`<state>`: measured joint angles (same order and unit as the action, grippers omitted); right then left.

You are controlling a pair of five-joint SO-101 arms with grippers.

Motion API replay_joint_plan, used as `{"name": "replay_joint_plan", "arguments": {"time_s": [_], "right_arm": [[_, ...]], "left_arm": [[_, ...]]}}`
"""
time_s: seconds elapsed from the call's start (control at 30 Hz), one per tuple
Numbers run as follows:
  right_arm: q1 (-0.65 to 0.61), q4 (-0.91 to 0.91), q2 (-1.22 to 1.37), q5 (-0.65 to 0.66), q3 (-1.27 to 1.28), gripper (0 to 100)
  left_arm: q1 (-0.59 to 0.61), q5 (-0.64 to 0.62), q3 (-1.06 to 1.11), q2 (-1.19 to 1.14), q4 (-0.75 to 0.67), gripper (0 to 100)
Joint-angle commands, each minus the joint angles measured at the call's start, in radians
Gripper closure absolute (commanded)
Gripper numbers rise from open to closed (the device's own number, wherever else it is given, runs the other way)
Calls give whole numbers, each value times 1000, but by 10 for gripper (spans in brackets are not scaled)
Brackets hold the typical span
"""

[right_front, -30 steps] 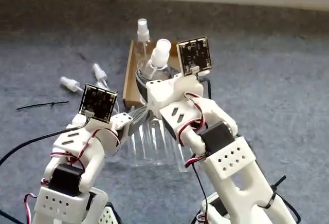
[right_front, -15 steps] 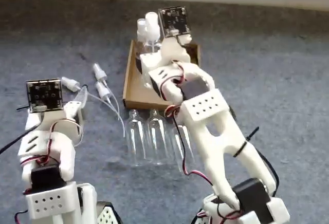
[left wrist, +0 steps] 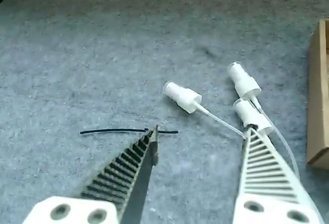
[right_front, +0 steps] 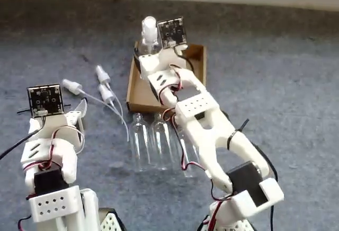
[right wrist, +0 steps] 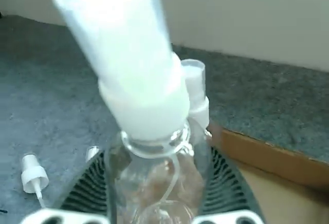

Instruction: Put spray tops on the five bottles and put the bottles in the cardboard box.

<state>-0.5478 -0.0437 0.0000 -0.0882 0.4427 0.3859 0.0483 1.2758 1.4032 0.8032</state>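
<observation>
Roughly two fifths done here, I'd say. The right gripper (right wrist: pixel 157 183) is clamped on a clear plastic bottle with a white spray top (right wrist: pixel 139 106), fingers squeezing its shoulders from both sides. In the high view it hangs over the back left corner of the shallow brown cardboard box (right_front: pixel 131 85). I can't tell if the bottle's base touches the box floor or not.

Right behind it in the right wrist view there's a second clear bottle with a white spray top (right wrist: pixel 194 93), standing upright. It looks like it's at the back of the box, though its base is hidden. So that's two capped: one probably boxed, one about to be.

What's left:
- three clear uncapped bottles (right_front: pixel 161 135) side by side on the grey carpet (right_front: pixel 275 98), just in front of the box, the rightmost one partly under the right arm
- three loose white spray tops with thin dip tubes (right_front: pixel 103 74) lying on the carpet, just beside the box

The left gripper (left wrist: pixel 201 130) has its jaws wide apart with nothing in them, and it hovers just short of those tops. One fingertip is almost on the nearest top's tube. A thin black cable tie (left wrist: pixel 118 130) also lies there, not part of the job.

My guess is the left arm grabs a top next.
</observation>
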Motion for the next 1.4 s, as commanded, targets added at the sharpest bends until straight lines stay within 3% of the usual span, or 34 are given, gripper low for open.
{"name": "replay_joint_plan", "arguments": {"time_s": [0.0, 1.1, 1.37], "right_arm": [[13, 113, -2, 35, 22, 994], [-36, 429, 280, 38, 54, 994], [-33, 433, 285, 40, 59, 994]], "left_arm": [[4, 8, 7, -5, -12, 761], [-16, 8, 25, -4, -26, 761], [-16, 8, 25, -4, -26, 761]]}}
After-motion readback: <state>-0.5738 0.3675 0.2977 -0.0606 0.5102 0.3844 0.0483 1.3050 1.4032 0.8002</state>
